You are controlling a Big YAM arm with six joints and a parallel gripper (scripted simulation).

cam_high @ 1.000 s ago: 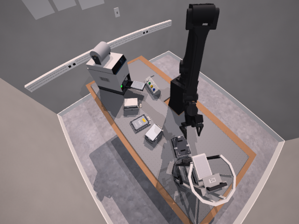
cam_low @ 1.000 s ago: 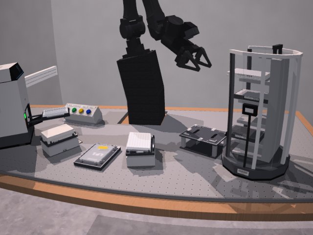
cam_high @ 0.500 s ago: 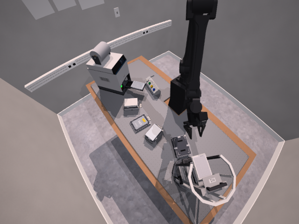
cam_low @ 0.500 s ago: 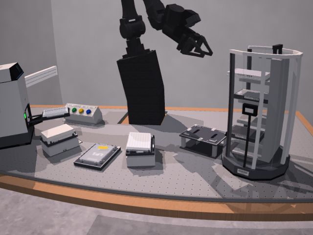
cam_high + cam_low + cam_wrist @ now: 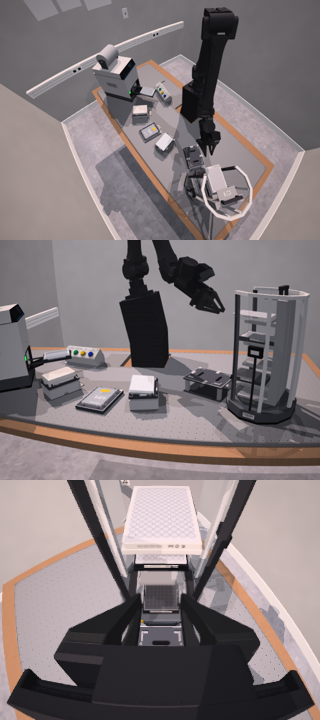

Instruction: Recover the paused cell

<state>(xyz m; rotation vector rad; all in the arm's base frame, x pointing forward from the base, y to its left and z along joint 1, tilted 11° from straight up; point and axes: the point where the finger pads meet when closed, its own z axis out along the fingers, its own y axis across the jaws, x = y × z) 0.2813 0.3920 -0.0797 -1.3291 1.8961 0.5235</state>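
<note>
The plate hotel H1 (image 5: 266, 356) stands at the right end of the deck. A white plate (image 5: 216, 178) in its top slot sticks out toward the arm; it also shows in the wrist view (image 5: 162, 520). My gripper (image 5: 219, 309) hangs in the air in front of that plate, level with it and apart from it. Its fingers are drawn close together with nothing between them. The empty recovery nest N6 (image 5: 208, 378) lies below the gripper. A plate (image 5: 56, 353) rests on the sealer's tray.
Two shakers carry white plates, one in the middle (image 5: 142, 384) and one to the left (image 5: 59, 375). The lid park LP1 (image 5: 99, 398) holds a lid with a yellow tag. PANEL (image 5: 85, 354) sits behind, next to the sealer SEAL (image 5: 12, 343). H1's guard posts flank the plate.
</note>
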